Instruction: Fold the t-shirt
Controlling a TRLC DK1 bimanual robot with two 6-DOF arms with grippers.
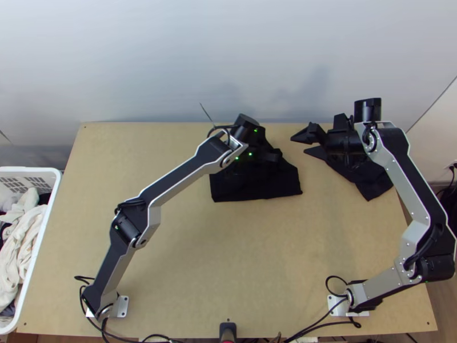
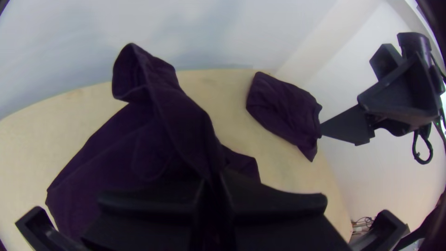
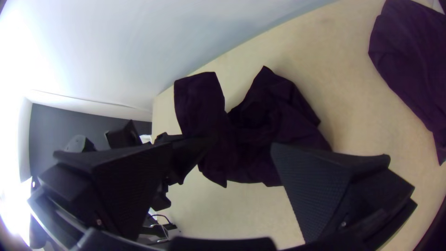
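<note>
L grip [image 2: 213, 186] shut on a ridge of the dark tee [image 1: 257, 186], bunched under it. R grip [image 1: 300, 144] wide, near the tee; 2nd dark cloth [image 1: 368, 182] below it. Step's prob. spreading pre-fold: pinch opp. edge w/ R, pull evenly, lay flat, avoid snagging 2nd cloth. White basket [image 1: 34, 170] well left of L grip, w/ light + dark cloths [image 1: 25, 234] inside.
</note>
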